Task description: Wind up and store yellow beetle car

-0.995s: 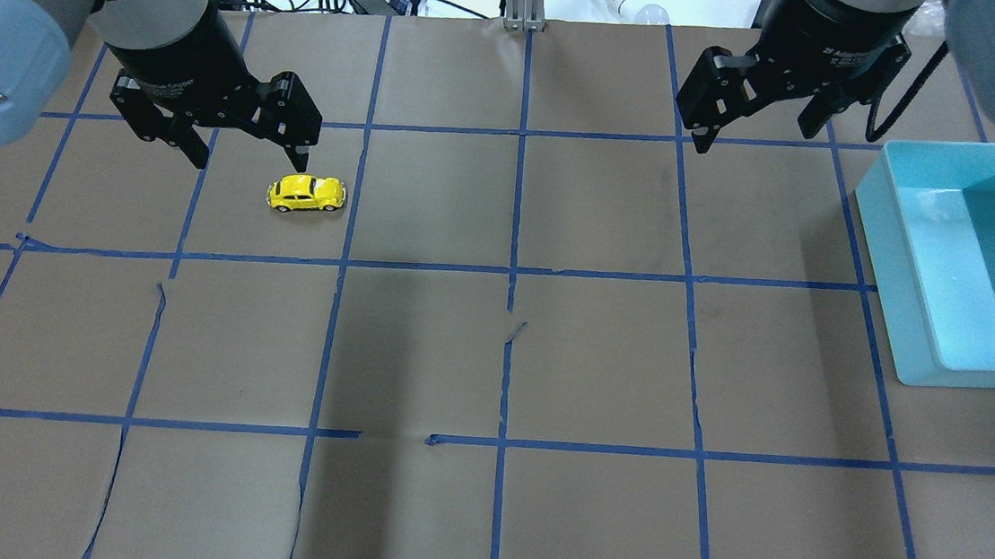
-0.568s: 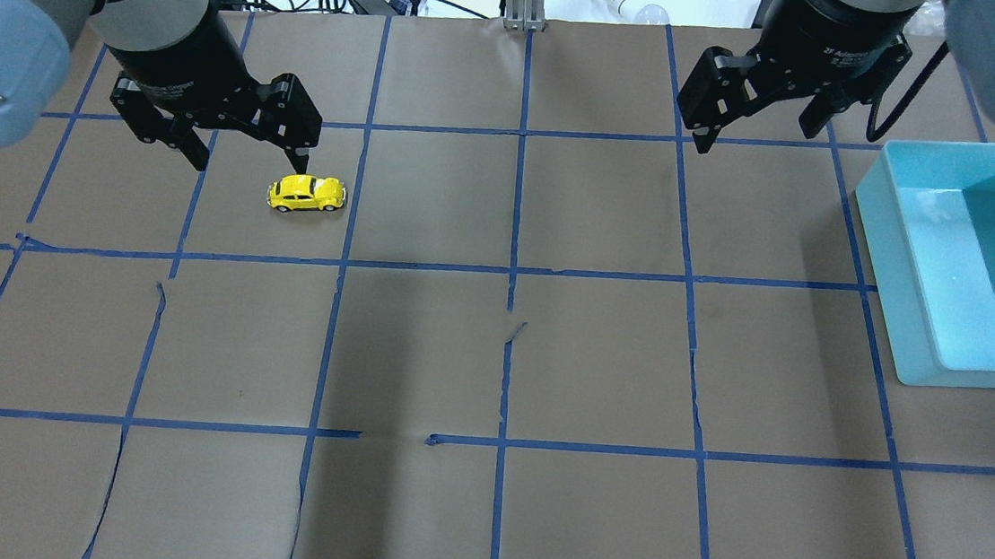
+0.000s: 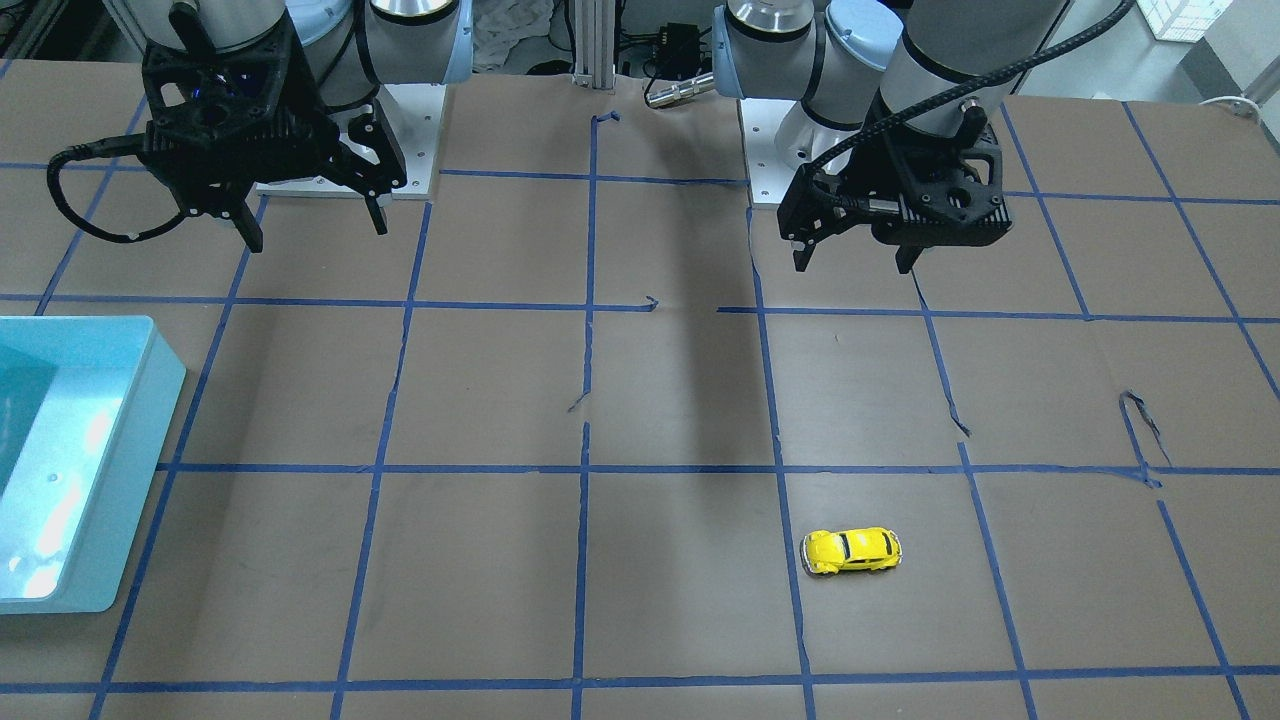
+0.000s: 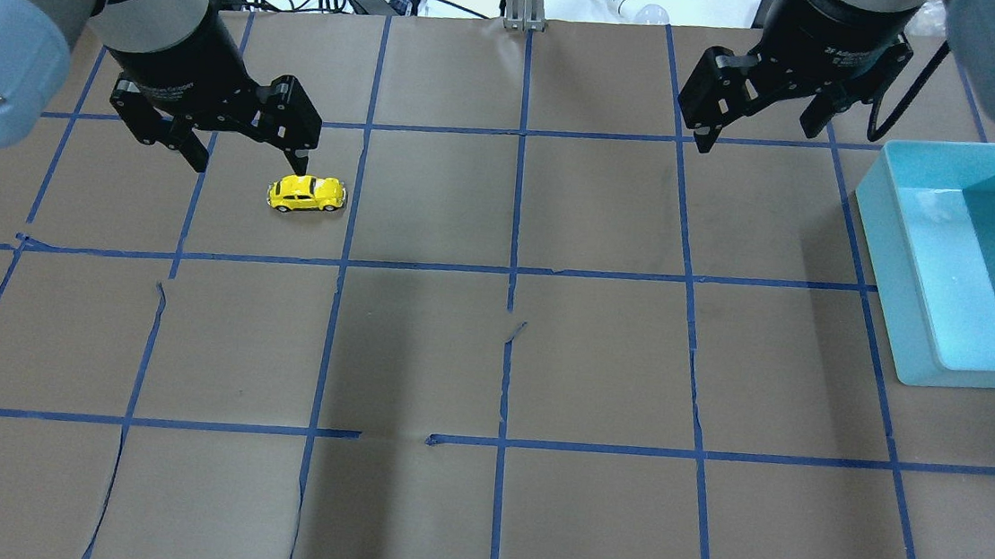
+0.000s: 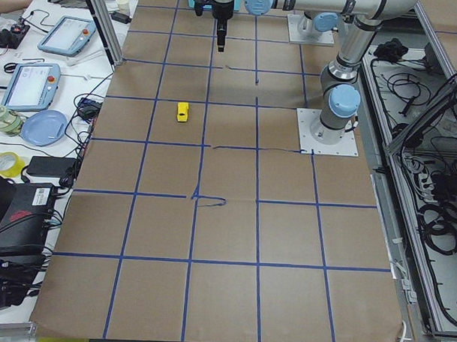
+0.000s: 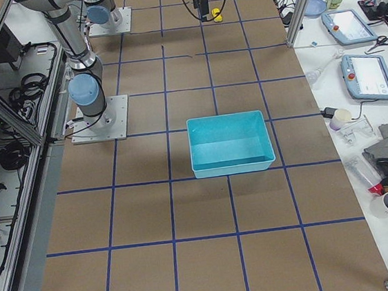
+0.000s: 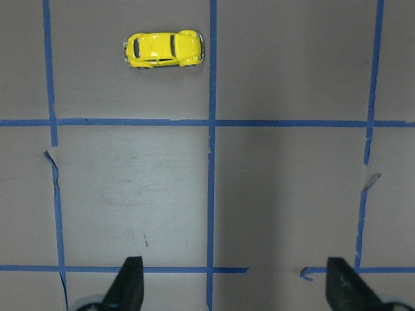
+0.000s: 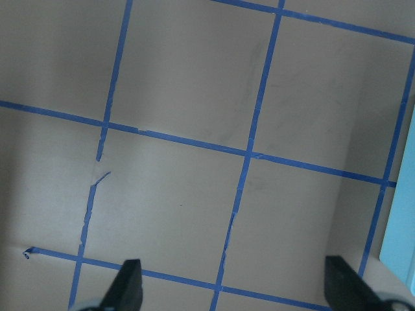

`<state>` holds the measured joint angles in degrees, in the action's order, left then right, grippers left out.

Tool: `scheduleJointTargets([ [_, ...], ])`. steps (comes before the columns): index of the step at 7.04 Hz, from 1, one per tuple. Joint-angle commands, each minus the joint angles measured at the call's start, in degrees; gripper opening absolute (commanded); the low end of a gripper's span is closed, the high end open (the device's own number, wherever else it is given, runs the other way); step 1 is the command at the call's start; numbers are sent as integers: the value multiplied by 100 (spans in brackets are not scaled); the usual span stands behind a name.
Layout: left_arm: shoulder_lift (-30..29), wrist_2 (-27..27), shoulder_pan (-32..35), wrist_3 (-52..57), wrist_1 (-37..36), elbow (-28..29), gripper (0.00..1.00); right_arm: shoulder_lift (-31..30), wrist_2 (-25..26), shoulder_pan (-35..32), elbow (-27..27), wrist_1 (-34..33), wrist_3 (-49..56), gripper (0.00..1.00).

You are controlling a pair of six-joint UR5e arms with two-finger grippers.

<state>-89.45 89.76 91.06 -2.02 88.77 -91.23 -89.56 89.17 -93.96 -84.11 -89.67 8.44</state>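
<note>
The yellow beetle car (image 4: 307, 193) stands on its wheels on the brown paper, side-on, in the left half of the table. It also shows in the front view (image 3: 852, 551) and at the upper left of the left wrist view (image 7: 164, 49). My left gripper (image 4: 249, 159) is open and empty. It hangs well above the table, beside and short of the car, not touching it (image 3: 852, 264). My right gripper (image 4: 755, 138) is open and empty, high over the far right of the table (image 3: 316, 233).
A light-blue open bin (image 4: 880, 232) stands at the table's right edge, with nothing in it (image 6: 234, 165). Blue tape lines divide the paper into squares, with some torn tape ends. Cables and clutter lie beyond the far edge.
Nothing. The right gripper has not moved. The car and the left gripper have not moved.
</note>
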Motion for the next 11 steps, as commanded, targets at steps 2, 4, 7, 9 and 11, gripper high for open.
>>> scheduleJointTargets([
  [2,6,-2,0,0,0,0,100,0,4,0,0,11,0,100],
  [4,-46,-28,0,-61,0,-9,100,0,13,0,0,11,0,100],
  [7,-187,-28,-27,-174,-175,-97,100,0,4,-8,0,11,0,100],
  [9,-186,33,-27,-2143,-263,-106,100,0,4,-8,0,11,0,100],
  [11,-336,-28,-175,-3737,-439,-280,100,0,-5,-8,0,11,0,100],
])
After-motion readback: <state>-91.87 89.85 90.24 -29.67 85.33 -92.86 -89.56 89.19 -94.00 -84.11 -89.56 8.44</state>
